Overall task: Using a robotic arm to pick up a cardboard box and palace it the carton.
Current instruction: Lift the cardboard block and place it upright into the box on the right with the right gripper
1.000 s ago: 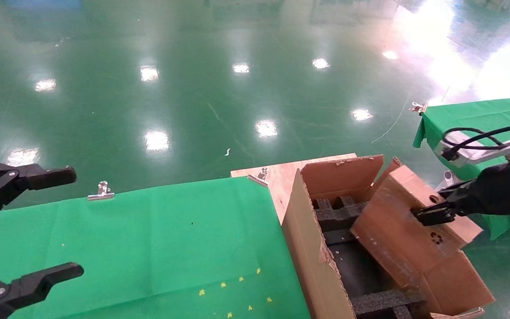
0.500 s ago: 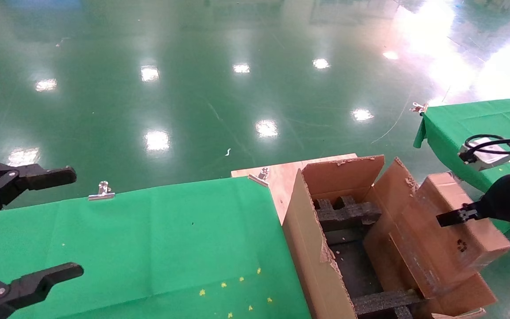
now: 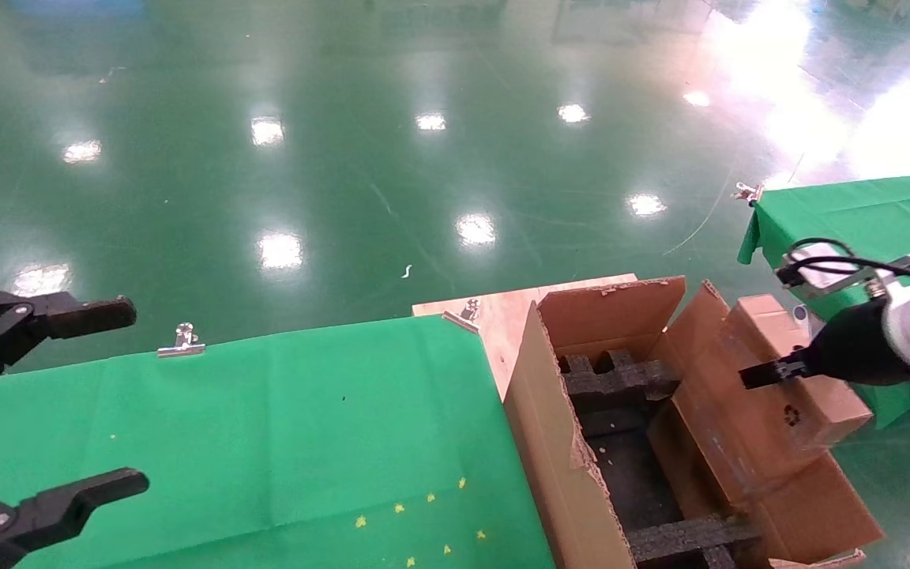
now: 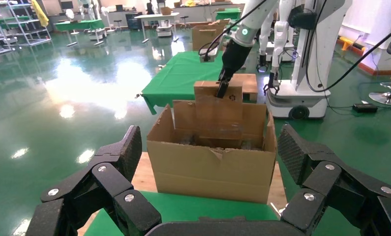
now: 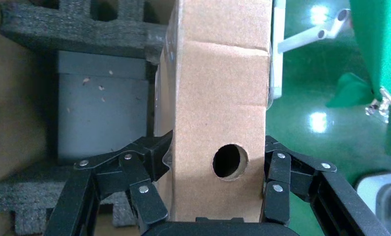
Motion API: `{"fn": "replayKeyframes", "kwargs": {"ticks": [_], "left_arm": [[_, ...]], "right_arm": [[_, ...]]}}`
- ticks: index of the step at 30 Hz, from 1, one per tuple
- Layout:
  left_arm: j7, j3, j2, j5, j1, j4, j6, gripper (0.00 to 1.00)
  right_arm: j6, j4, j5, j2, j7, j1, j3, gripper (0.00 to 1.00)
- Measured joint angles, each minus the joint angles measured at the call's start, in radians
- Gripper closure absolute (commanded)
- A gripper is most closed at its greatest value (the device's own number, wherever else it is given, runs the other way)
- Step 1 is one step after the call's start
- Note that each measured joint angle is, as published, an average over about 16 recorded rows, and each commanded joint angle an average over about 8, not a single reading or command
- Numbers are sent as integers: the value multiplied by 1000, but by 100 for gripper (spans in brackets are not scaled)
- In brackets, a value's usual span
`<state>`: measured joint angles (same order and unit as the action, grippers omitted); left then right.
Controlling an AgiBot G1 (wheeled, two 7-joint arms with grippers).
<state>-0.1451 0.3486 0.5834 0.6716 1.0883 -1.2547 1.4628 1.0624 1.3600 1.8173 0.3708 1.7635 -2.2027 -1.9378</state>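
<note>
- the right gripper [image 3: 759, 373] of the robotic arm [image 3: 889, 336] is clamped on the cardboard box [image 3: 771, 379], one finger on each broad face; in the right wrist view the fingers [image 5: 154, 162] press both sides of the cardboard box [image 5: 218, 128] just beside its round punched hole [image 5: 229, 161].
- the cardboard box stands tilted at the right-hand side of the carton [image 3: 573, 474], its lower end down inside the opening, its upper end leaning out over the carton's right flap [image 3: 810, 514]. a small recycling mark [image 3: 793, 414] shows on its upper face.
- in the left wrist view the cardboard box [image 4: 218, 105] sticks up above the far wall of the carton [image 4: 213, 167], with the right gripper [image 4: 222, 88] gripping its top edge.
- black foam inserts [image 3: 617, 379] lie across the inside of the carton, with another strip [image 3: 688, 537] nearer the robot.
- the left gripper [image 3: 52, 403] hangs over the near left part of the green table [image 3: 281, 427], spread wide and holding nothing, well apart from the carton.
- a second green table [image 3: 850, 209] stands behind the right arm.
- a metal clip [image 3: 181, 341] sits on the far edge of the green table.
</note>
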Motion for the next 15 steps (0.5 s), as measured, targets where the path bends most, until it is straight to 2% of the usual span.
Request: {"fn": "replayKeyframes", "kwargs": {"ticks": [15], "left_arm": [[0, 0, 0, 0, 0, 0, 0, 0]], "right_arm": [[-157, -5, 85, 51, 91, 130, -39, 100]]}}
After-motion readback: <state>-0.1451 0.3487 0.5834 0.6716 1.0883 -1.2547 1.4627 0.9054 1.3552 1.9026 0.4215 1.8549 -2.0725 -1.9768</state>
